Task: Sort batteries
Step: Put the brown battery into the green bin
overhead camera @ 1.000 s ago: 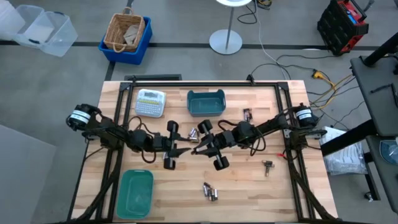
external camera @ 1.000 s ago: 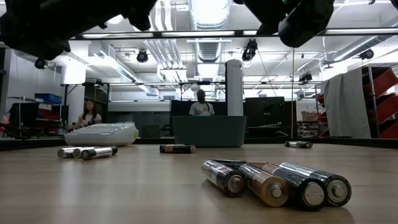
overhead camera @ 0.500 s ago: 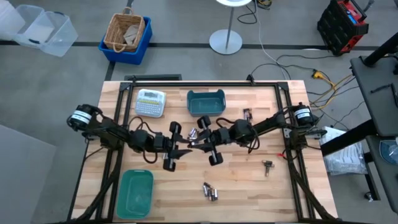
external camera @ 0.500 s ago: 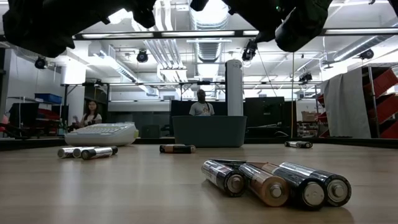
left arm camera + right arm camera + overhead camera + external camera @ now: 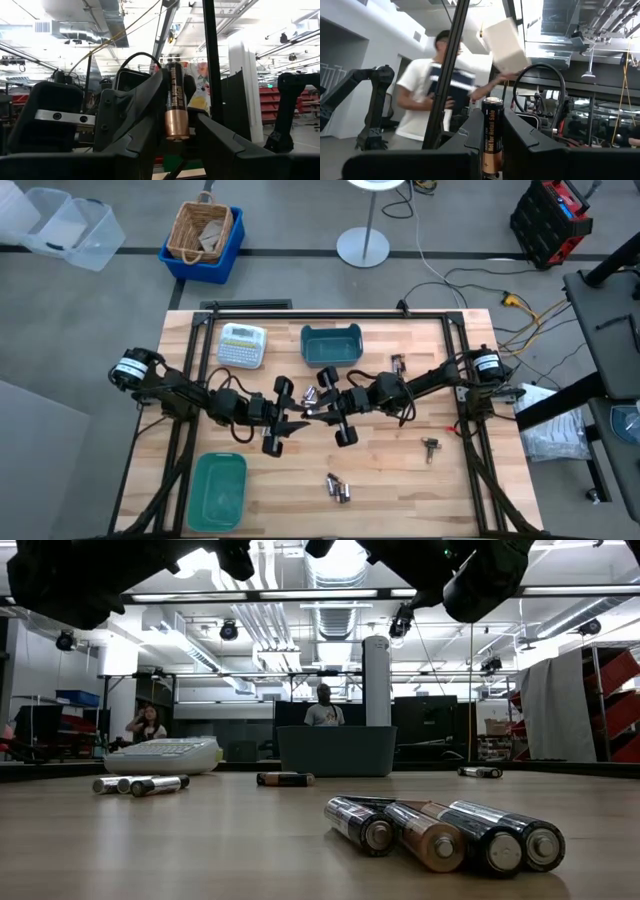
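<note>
Nearest the low camera, four batteries [image 5: 445, 833] lie side by side on the wooden table [image 5: 200, 850], ends toward the lens; from above they are only a small cluster [image 5: 339, 488] at about 6 o'clock of the table's centre. Farther back the low view shows three more batteries [image 5: 140, 784] beside the white label-maker [image 5: 165, 754], a single battery [image 5: 284, 779] before the teal bin [image 5: 336, 750], and another at the far right.

Only the wrist views show what the arms carry. The left gripper [image 5: 172, 135] has its jaws narrowed on a dark, copper-ended battery [image 5: 175, 102] standing upright between them. The right gripper [image 5: 491, 145] likewise clamps an upright black-and-gold battery [image 5: 491, 137], its lower end cut off by the frame.

From above, the left gripper [image 5: 292, 420] and right gripper [image 5: 312, 413] meet tip to tip at the table's centre, at about 6 o'clock of the bin [image 5: 330, 345]; the held cells are too small to see there. In the low view both arms are just dark shapes cut off by the upper edge.

A second teal bin [image 5: 217, 490] sits at 7 o'clock. People [image 5: 323, 708] show in the room beyond.
</note>
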Controlling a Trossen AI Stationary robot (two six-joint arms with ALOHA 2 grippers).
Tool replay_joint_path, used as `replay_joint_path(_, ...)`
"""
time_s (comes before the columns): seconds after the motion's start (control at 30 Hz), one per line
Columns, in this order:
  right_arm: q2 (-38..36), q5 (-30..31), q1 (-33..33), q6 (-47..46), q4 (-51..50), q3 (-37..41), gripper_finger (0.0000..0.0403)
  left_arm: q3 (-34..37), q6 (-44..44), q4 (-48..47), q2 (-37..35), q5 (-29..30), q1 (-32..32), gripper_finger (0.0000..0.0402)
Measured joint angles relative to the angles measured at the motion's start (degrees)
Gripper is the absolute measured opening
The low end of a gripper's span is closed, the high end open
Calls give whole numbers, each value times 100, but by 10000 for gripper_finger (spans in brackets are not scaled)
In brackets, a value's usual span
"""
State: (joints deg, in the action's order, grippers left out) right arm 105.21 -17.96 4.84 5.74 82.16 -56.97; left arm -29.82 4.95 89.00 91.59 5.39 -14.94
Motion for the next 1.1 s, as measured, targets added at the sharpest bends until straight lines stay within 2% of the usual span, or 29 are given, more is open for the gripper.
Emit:
replay_joint_path(0.13,-2,-2,0,29,-14,0,34,-3,-2,0,0,7,0,106)
replay_joint_path(0.37,-2,8,-1,80,-43,2,34,17,0,17,-2,16,0,27)
replay_joint_path(0.53,-9,18,-2,98,-117,2,37,32,-75,34,-34,48,0,27)
replay_joint_path(0.7,-148,39,-11,-216,-517,3,99,77,-295,50,-108,280,-31,27)
replay_joint_path(0.87,-536,14,-38,-258,-1578,15,161,200,-639,56,-244,446,-148,27)
replay_joint_path(1.0,-1084,-6,-52,-2,-3094,26,188,358,-766,-128,-497,1038,-482,27)
replay_joint_path(1.1,-1592,145,-61,201,-4272,24,196,444,-774,-574,-810,1798,-887,27)
